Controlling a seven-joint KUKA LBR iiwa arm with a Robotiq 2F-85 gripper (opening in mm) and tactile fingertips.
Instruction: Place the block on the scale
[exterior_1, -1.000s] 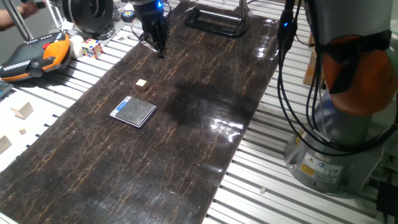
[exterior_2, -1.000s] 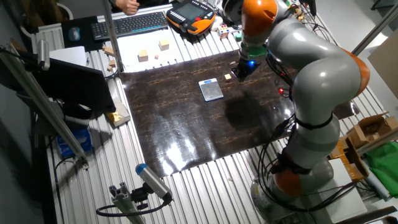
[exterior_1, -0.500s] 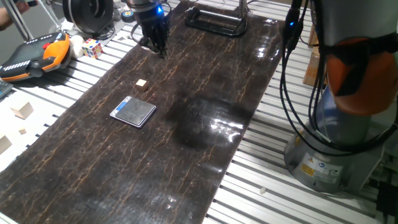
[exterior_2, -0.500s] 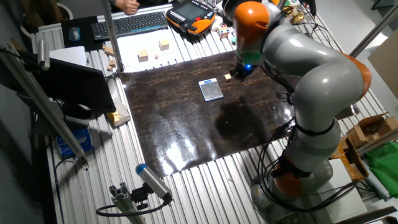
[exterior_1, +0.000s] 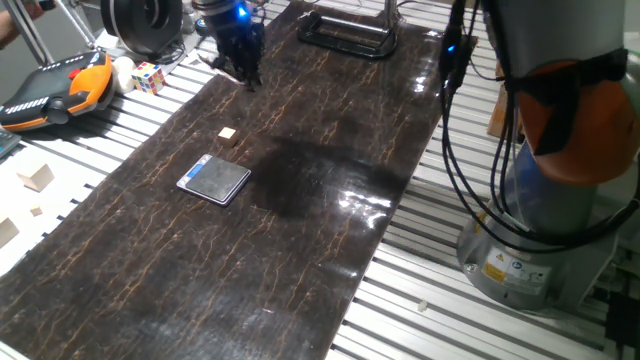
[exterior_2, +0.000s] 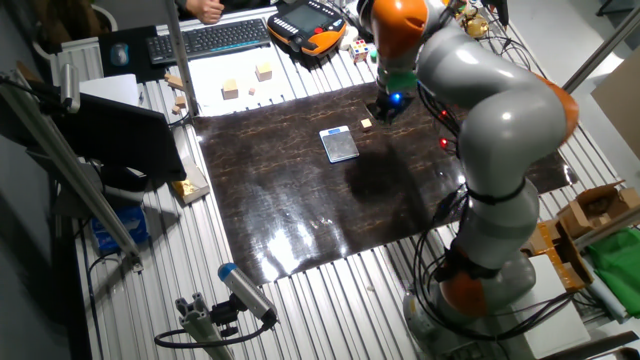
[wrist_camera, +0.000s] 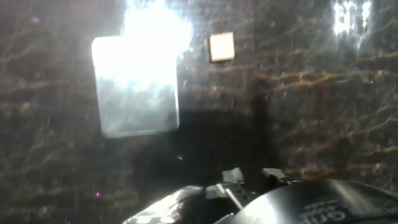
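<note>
The block (exterior_1: 229, 134) is a tiny tan cube lying on the dark mat, just beyond the scale (exterior_1: 214, 179), a flat square with a dark top and pale rim. Both also show in the other fixed view, the block (exterior_2: 367, 124) beside the scale (exterior_2: 340, 145). My gripper (exterior_1: 249, 80) hangs above the mat past the block, holding nothing; its dark fingers blur together. It also shows in the other fixed view (exterior_2: 383, 112). The hand view shows the block (wrist_camera: 222, 46) right of the glare-lit scale (wrist_camera: 135, 87), with the gripper (wrist_camera: 252, 177) at the bottom edge.
A multicoloured puzzle cube (exterior_1: 149, 76) and an orange-black pendant (exterior_1: 55, 88) lie off the mat at the left. Larger pale wooden blocks (exterior_1: 37, 177) sit on the slatted table. A black frame (exterior_1: 348, 38) lies at the mat's far end. The arm's base (exterior_1: 540, 230) stands at the right.
The gripper has shifted slightly left, closer to the block, as the arm swung. The block and scale have not moved.
</note>
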